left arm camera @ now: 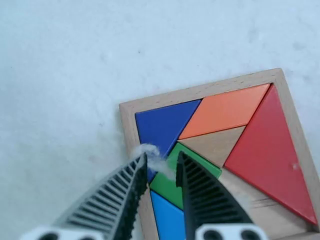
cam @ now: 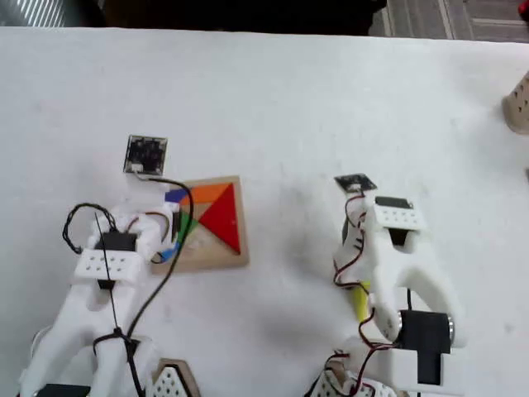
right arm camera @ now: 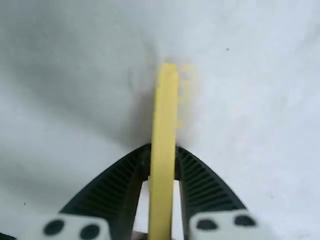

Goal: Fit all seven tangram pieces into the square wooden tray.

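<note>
Your white surface (cam: pixel 289 91) carries the square wooden tray (left arm camera: pixel 200 91), which sits right beneath your left jaws. They stand slightly apart, a white wisp between their tips. Just beyond them lie the red triangle (left arm camera: pixel 270 150), orange piece (left arm camera: pixel 225 112) and blue triangle (left arm camera: pixel 162 125). From above, the left arm covers part of the tray. Your right jaws are clamped on a yellow piece (right arm camera: pixel 163 150), held edge-on and jutting past their tips.

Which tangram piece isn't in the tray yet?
The yellow piece, clamped on edge in the right tool, apart from the wooden tray where the others lie flat.
</note>
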You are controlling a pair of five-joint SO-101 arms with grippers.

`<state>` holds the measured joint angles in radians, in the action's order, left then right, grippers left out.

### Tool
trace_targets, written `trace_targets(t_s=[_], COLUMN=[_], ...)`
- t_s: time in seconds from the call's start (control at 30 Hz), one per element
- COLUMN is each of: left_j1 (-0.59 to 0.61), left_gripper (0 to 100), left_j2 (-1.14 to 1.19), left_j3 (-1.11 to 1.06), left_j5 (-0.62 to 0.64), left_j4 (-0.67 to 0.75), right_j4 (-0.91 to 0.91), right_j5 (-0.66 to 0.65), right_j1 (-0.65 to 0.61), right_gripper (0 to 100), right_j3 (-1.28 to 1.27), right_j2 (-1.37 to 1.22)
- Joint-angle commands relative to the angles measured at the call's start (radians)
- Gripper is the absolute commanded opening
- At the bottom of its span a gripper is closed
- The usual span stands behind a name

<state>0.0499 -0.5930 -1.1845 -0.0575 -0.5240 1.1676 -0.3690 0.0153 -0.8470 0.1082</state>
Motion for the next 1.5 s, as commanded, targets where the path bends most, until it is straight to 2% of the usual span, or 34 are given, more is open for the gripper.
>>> trace_targets(t_s=[0.0, 0.47, 0.63, 0.77, 0.87, 1.07, 1.13, 1.33, 1.47], left_j1=[0.007, 0.056, 0.065, 0.137, 0.185, 0.213, 0.245, 0.406, 0.458], left_gripper=[12, 12, 12, 12, 12, 12, 12, 12, 12], left_j2=[0.004, 0.002, 0.002, 0.005, 0.012, 0.012, 0.008, 0.010, 0.012], left_j3=[0.055, 0.063, 0.068, 0.104, 0.104, 0.094, 0.094, 0.100, 0.100], left_j5=[-0.008, -0.002, -0.002, 0.000, 0.000, 0.000, 0.005, 0.210, 0.256], left_j4=[-0.006, -0.003, 0.002, 0.006, 0.068, 0.080, 0.080, 0.080, 0.081], right_j4=[-0.005, 0.255, 0.309, 0.306, 0.298, 0.134, 0.096, 0.077, 0.050], right_j5=[0.031, 0.028, -0.028, -0.026, -0.026, -0.038, -0.083, -0.135, -0.135], right_j1=[0.013, 0.004, -0.156, -0.306, -0.418, -0.572, -0.604, -0.697, -0.737], right_gripper=[1.7, 1.7, 1.7, 1.8, 1.8, 1.8, 1.8, 1.8, 1.8], right_j3=[0.005, 0.327, 0.417, 0.479, 0.535, 0.562, 0.557, 0.520, 0.502], right_j2=[0.027, 0.027, 0.027, 0.027, 0.019, 0.018, 0.016, 0.015, 0.016])
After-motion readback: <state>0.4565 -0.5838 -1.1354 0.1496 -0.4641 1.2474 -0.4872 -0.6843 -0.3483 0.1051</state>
